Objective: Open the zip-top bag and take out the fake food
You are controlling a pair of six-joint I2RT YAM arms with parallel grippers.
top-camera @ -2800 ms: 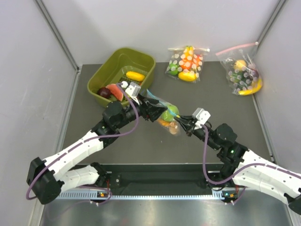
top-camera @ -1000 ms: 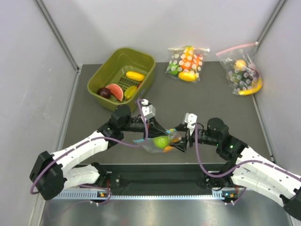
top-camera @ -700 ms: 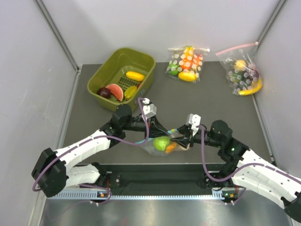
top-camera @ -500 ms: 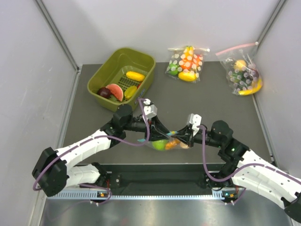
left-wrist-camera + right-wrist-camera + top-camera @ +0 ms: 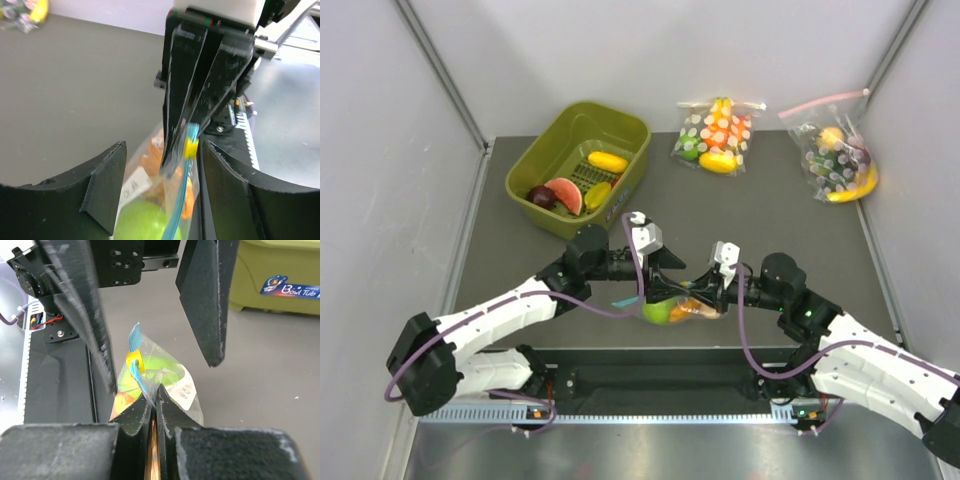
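The zip-top bag (image 5: pixel 676 306) hangs low over the table's near middle, clear with a light-blue zip strip (image 5: pixel 180 202) and a yellow slider (image 5: pixel 190 147). Inside it is the fake food: a round green fruit (image 5: pixel 659 312) and orange pieces (image 5: pixel 696 309). My right gripper (image 5: pixel 154 391) is shut on the bag's edge beside the slider (image 5: pixel 134 361). My left gripper (image 5: pixel 164 150) is open, and its fingers (image 5: pixel 106 182) stand on either side of the bag's mouth without pinching it. In the top view the two grippers, left (image 5: pixel 670 278) and right (image 5: pixel 699 292), meet over the bag.
An olive-green bin (image 5: pixel 552 140) with yellow, red and purple toy pieces stands at the back left. Two white-dotted bags with pink strips lie at the back, one centre (image 5: pixel 715 135) and one right (image 5: pixel 840 152). Grey walls close both sides.
My left gripper is still open and not pinching the bag. My right gripper has shut on the bag's edge. The bag now hangs from the right gripper, slightly lower.
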